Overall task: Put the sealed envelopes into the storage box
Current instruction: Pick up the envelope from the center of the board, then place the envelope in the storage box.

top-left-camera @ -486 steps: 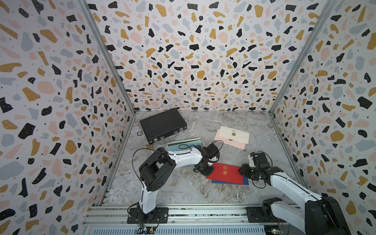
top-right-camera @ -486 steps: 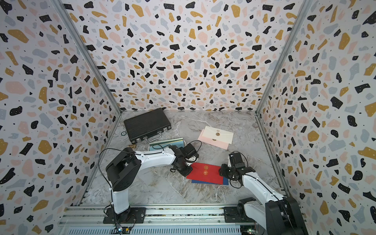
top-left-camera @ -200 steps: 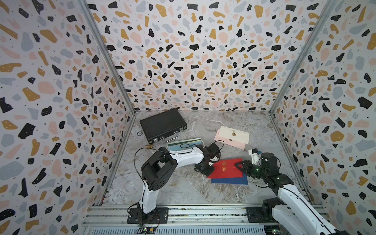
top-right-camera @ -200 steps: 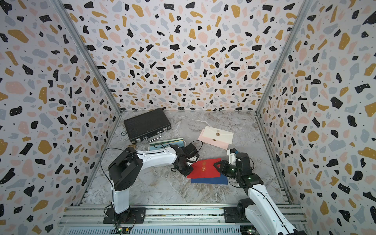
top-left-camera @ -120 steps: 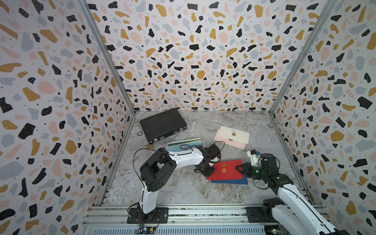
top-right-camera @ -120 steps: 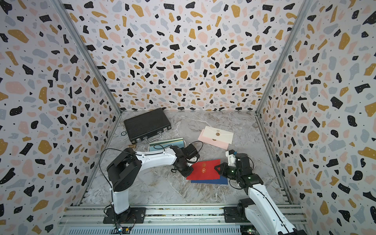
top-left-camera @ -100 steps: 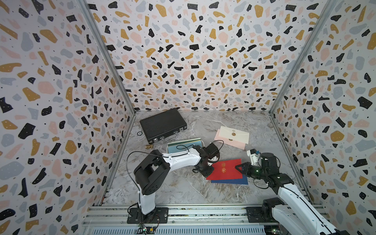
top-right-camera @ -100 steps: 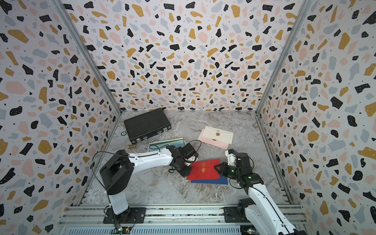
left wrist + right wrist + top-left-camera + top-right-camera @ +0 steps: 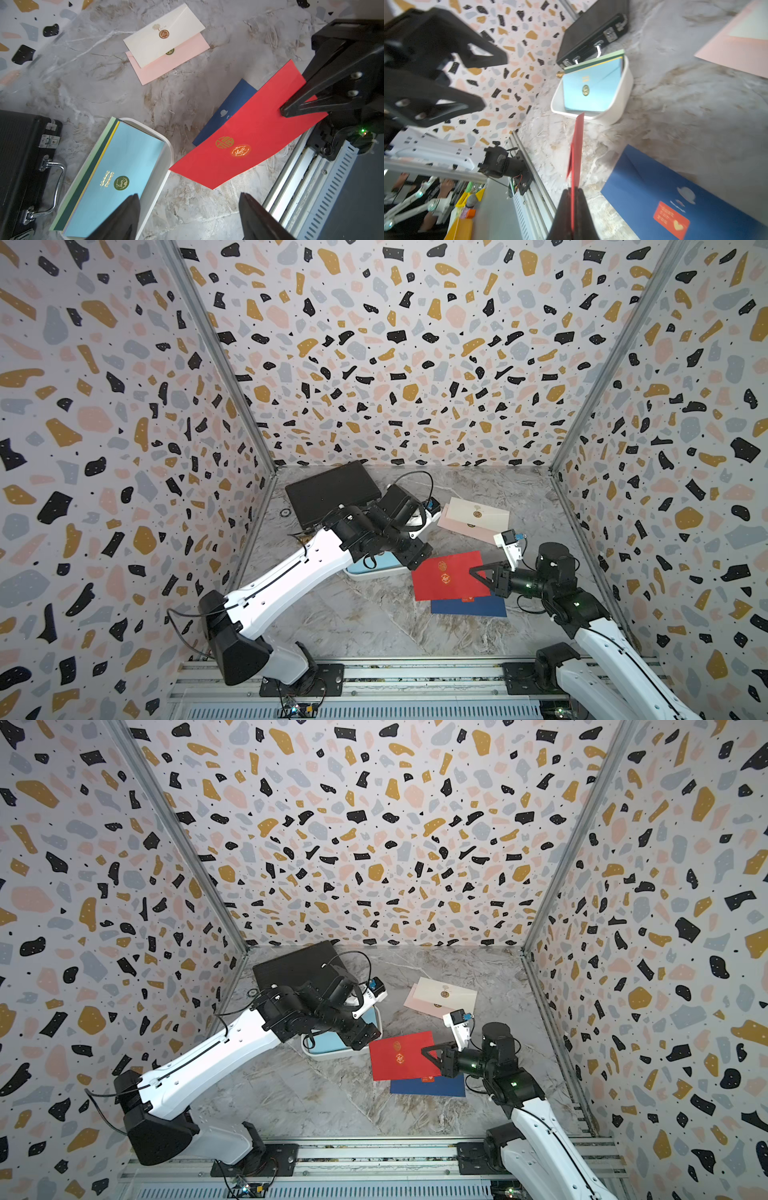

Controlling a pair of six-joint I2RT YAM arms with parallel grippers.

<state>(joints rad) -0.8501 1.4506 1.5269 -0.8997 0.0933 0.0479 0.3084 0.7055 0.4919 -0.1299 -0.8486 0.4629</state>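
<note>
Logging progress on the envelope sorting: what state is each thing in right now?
red envelope: pinched by right tool, outside storage box.
navy envelope: flat on table, partly under red envelope.
cream envelope: lying on pink envelope.
storage box: partly filled, light blue envelope on top.
black briefcase: closed.
left tool: open, empty.
right tool: shut on red envelope.

Your left arm (image 9: 291,576) and right arm (image 9: 611,649) wear white link shells over black joint housings (image 9: 237,651), with black cables (image 9: 415,481) looping at the wrists, black wedge-shaped fingers (image 9: 342,83) carrying paired silver screws (image 9: 356,74), and a green light (image 9: 362,130).
</note>
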